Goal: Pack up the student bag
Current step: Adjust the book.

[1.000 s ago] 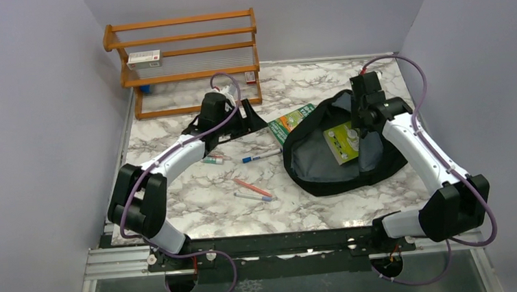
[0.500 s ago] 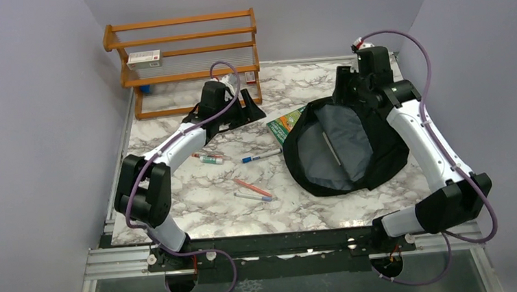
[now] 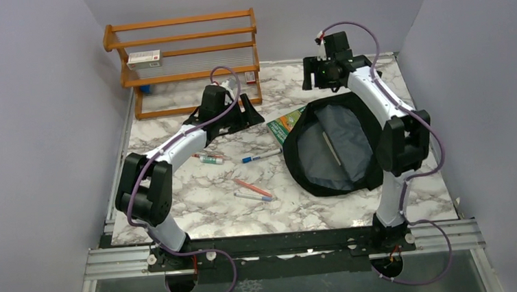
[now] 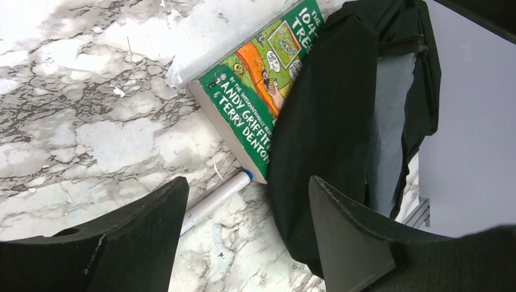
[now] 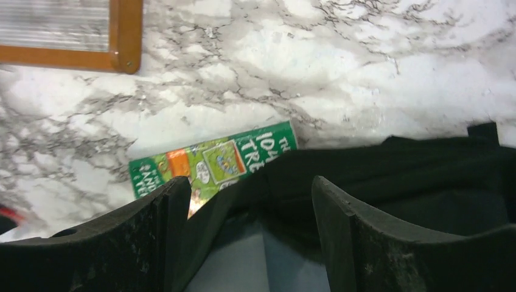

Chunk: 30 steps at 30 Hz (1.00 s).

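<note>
At the far left I see a wooden rack (image 3: 188, 61) standing against the back wall. My left arm (image 3: 187, 141) reaches toward mid-surface. The left jaws stand wide apart with nothing in them, hovering above the near corner of a green book (image 4: 255, 103) and a white pen (image 4: 216, 199) just beside it. More pens (image 3: 252, 187) lie loose on the marble surface (image 3: 198, 205) nearer to me. The black bag (image 3: 342, 150) lies on the right half, mouth gaping and grey lining showing, its left edge overlapping the book. On my right arm (image 3: 376, 103), the right jaws sit at the bag's far rim, spread wide too and gripping nothing.
</note>
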Motion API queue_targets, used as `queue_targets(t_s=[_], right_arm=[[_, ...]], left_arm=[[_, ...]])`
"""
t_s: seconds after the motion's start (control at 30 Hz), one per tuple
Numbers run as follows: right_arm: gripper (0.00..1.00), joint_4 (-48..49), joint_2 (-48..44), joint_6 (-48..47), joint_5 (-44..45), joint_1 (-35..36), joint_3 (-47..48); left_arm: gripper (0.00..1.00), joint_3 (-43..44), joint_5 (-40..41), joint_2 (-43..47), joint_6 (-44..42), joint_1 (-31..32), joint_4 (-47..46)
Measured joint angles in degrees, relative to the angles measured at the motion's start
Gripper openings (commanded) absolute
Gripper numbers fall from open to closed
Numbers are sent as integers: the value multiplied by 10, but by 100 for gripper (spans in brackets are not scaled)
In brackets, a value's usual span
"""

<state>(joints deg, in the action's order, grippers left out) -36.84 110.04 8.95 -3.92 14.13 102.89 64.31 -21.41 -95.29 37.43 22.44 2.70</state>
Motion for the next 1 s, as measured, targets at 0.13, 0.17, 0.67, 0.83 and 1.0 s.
queue_targets(t_s=[0.13, 0.17, 0.67, 0.83, 1.0], right_arm=[[82, -8, 78, -15, -1, 0, 54], [82, -9, 94, -18, -2, 0, 67], [86, -89, 246, -57, -16, -1, 179], [86, -100, 261, -66, -60, -3, 188], [84, -96, 261, -71, -112, -10, 175]], left_arm=[[73, -1, 0, -6, 0, 0, 0], [73, -1, 0, -9, 0, 0, 0], [72, -2, 0, -27, 0, 0, 0], [72, -2, 0, -31, 0, 0, 0], [71, -2, -1, -33, 0, 0, 0]])
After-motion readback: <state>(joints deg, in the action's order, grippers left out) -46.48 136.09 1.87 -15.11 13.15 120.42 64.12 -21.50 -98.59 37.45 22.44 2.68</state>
